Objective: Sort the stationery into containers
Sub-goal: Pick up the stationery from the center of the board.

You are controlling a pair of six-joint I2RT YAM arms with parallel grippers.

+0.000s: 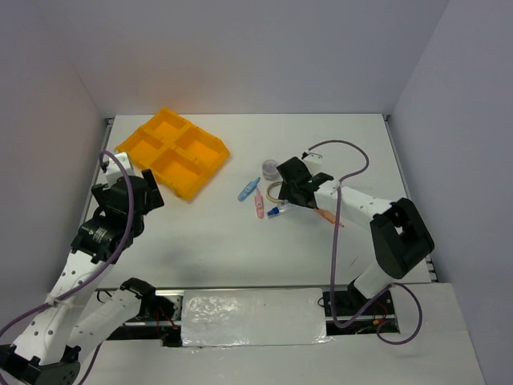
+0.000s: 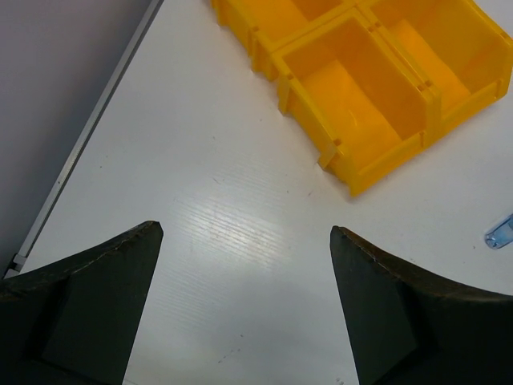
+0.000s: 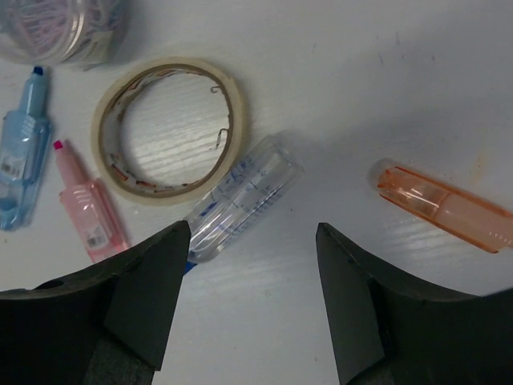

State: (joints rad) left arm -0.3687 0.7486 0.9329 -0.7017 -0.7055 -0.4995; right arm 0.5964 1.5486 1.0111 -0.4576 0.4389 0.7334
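At the far left, the left pincer (image 2: 244,231) hangs released over bare surface (image 2: 240,160), holding nothing. The orange-yellow tray (image 2: 377,168) lies just ahead of it to the right, and the compartments in view look empty.

The stationery is clustered well apart from the tray, toward the middle. The light-blue piece (image 3: 24,152) and pink piece (image 3: 88,208) lie side by side, with the jar (image 3: 64,28) beyond them. Next comes the tape ring (image 3: 168,132), and the blue-and-white tube (image 3: 244,196) lies slanted at its edge, perhaps touching it.

The right pincer (image 3: 250,233) is spread wide and empty above the tube, which sits between its fingers but nearer the left one.

The likely trouble is crowding. Coming down here, the left finger could land on the ring or nudge the pink piece. The smooth tube, lying askew to the fingers, may swivel or squirt out as they close.

The orange piece (image 3: 445,208) lies alone, right of the fingers.
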